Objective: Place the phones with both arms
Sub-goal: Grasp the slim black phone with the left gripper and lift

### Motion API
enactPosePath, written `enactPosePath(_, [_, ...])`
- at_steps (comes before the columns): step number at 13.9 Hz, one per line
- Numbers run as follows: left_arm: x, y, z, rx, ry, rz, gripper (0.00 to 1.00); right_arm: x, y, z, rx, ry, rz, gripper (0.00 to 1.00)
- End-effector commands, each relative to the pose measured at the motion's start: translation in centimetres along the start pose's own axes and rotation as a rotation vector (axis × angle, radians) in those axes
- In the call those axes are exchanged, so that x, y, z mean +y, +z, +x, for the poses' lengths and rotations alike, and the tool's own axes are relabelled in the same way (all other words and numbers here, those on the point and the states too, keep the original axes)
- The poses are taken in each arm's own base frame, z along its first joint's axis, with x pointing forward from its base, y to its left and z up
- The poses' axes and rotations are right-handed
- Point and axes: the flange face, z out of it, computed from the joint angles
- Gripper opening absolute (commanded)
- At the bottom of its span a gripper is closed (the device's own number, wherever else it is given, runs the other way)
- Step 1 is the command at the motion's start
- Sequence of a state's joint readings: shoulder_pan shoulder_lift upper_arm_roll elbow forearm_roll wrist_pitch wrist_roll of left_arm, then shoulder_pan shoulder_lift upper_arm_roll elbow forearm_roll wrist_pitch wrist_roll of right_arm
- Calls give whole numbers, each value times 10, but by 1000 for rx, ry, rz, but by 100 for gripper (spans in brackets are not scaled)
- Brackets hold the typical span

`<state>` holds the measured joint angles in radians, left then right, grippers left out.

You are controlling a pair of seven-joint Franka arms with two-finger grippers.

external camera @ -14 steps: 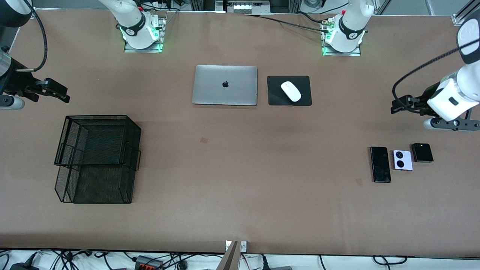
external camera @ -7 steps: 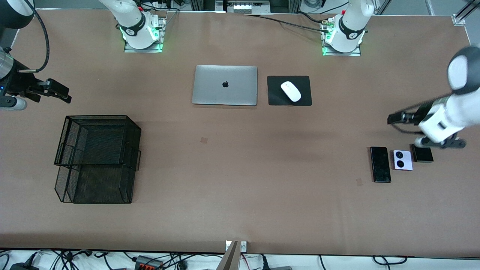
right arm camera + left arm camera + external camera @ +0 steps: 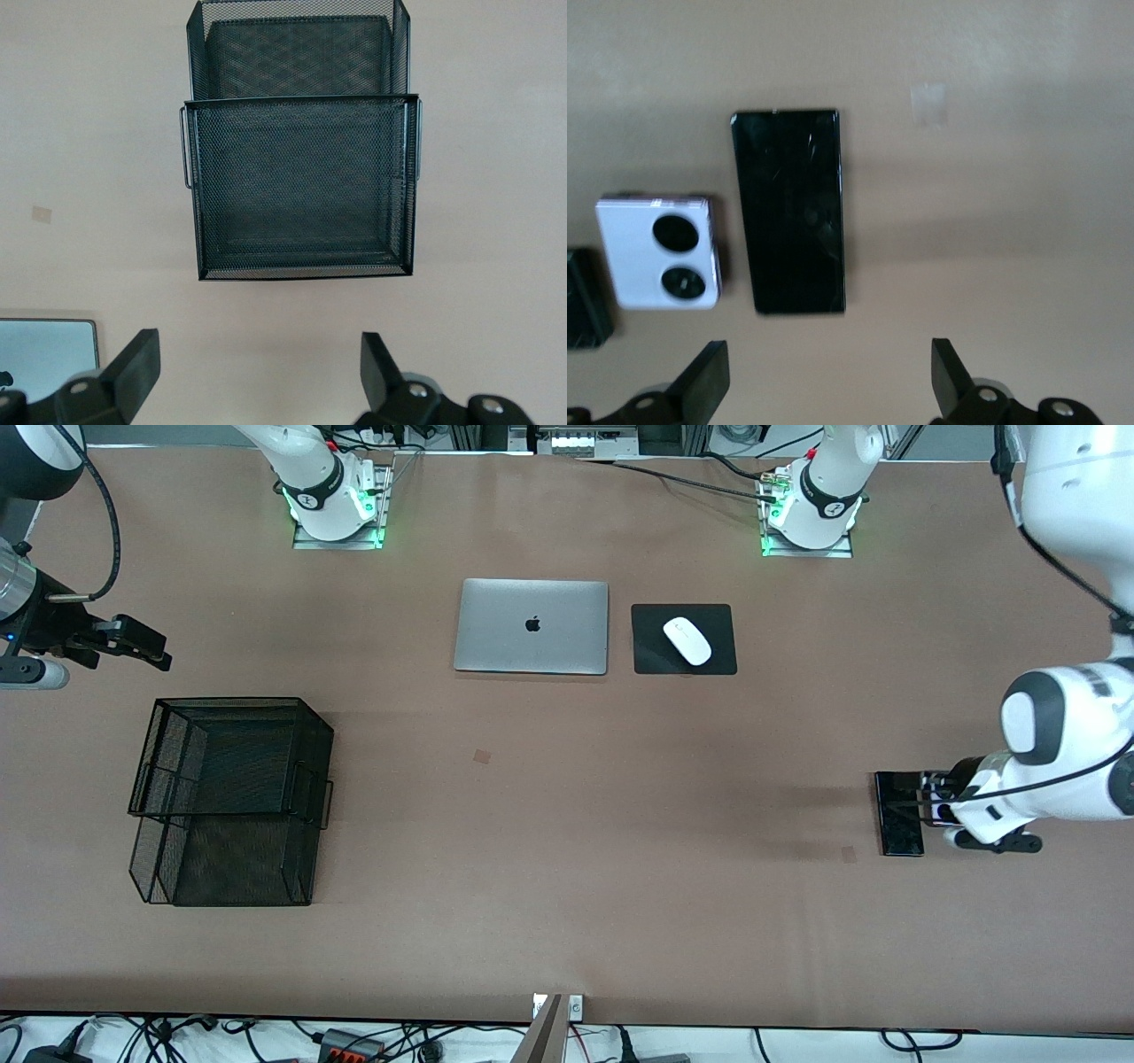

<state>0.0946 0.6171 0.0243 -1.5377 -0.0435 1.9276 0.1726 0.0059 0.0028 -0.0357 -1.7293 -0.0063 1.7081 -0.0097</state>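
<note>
Table: brown paper-covered tabletop (image 3: 567,850), cables along the edge nearest the front cam.
Phones: row at left arm's end. Long black slab phone (image 3: 790,211) flat beside small squarish lavender phone w/ two black circles (image 3: 660,252); small squarish black phone (image 3: 585,297) just past that. Laid out for top-down picks, I reckon.
Left gripper (image 3: 824,376): fingers spread wide, empty, over the slab's end; prob. my first pick.
Right gripper (image 3: 257,372): released, empty, waiting by black wire-mesh two-tier tray (image 3: 301,177), likely the drop spot.
Extras: silver laptop (image 3: 532,626), white mouse (image 3: 687,640), not my targets.
</note>
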Motion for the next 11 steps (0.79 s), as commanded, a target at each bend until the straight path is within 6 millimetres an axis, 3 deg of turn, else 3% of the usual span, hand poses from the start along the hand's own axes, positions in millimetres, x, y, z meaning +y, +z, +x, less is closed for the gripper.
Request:
enactPosePath(1, [-9,11,15,41,48,0,100,1,-2,-3,7,-8,-9,100])
enactPosePath(4, [-26,23,19,66,67,3,100,1,1,-3,1,-8,-9,100])
enactPosePath(11, [-32,81,31,70,97,7,100,1,4,-2,-1,-9,-6,100])
